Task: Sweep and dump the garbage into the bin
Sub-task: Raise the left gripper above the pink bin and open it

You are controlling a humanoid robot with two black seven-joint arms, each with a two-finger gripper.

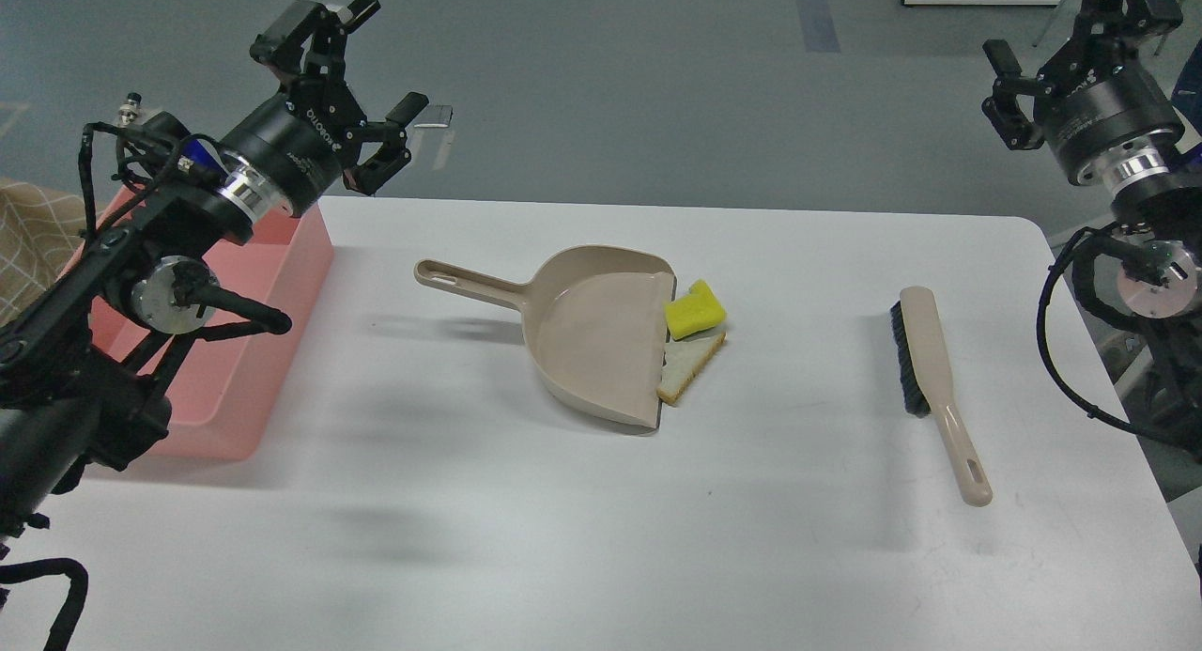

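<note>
The garbage lies mid-table: a yellow sponge chunk (695, 309) and a triangular white bread slice (691, 361), both touching the open lip of a beige dustpan (592, 336). The pink bin (293, 280) stands at the table's left edge, partly hidden by my left arm. My left gripper (390, 59) is open and empty, held in the air above the bin's far right corner. My right gripper (1061, 17) is open and empty, high at the far right, beyond the table's edge. A beige brush with black bristles (925, 350) lies on the right side of the table.
The dustpan's handle (465, 283) points left toward the bin. The brush handle (967, 458) points toward the front right. The white table (488, 538) ends close to the right of the brush. Grey floor lies behind the table.
</note>
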